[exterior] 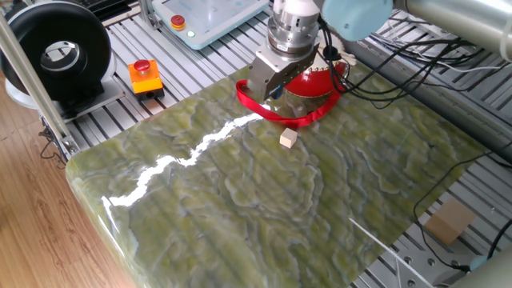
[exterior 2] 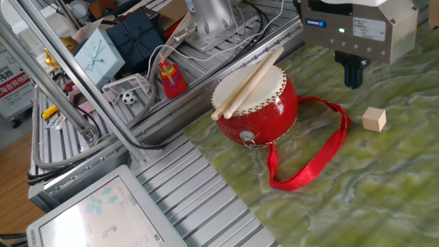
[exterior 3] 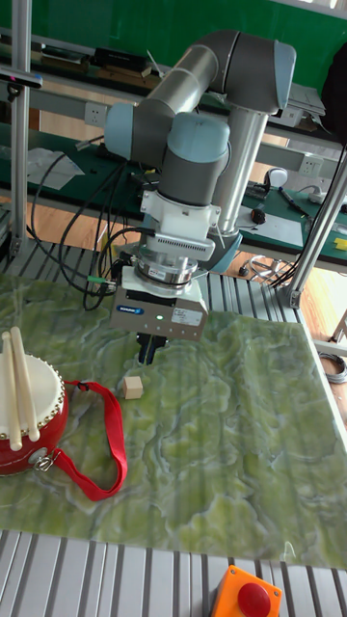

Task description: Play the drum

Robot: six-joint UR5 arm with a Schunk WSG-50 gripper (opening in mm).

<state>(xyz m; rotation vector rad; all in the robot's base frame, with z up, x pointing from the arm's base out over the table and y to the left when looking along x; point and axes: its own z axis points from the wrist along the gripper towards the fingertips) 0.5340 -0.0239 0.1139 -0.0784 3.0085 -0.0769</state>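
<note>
The drum (exterior 2: 260, 110) is a glossy red barrel with a cream, studded skin, standing upright on the green mat. Two wooden drumsticks (exterior 2: 248, 82) lie across its skin. Its red ribbon strap (exterior 2: 309, 161) loops over the mat. My gripper (exterior 2: 352, 73) hangs in the air to the right of the drum, over the strap, fingers together and holding nothing. In the tall view the gripper (exterior 3: 147, 349) is right of the drum (exterior 3: 29, 410), just above a small wooden cube (exterior 3: 132, 387). In one fixed view the gripper (exterior: 272, 90) partly hides the drum (exterior: 316, 80).
A wooden cube (exterior 2: 374, 119) lies on the green mat (exterior: 264, 200) near the strap's end. An orange box with a red button (exterior: 146, 76) sits on the slatted table beyond the mat. Cables, gift boxes (exterior 2: 103, 51) and a tablet (exterior 2: 96, 213) crowd the drum's far side.
</note>
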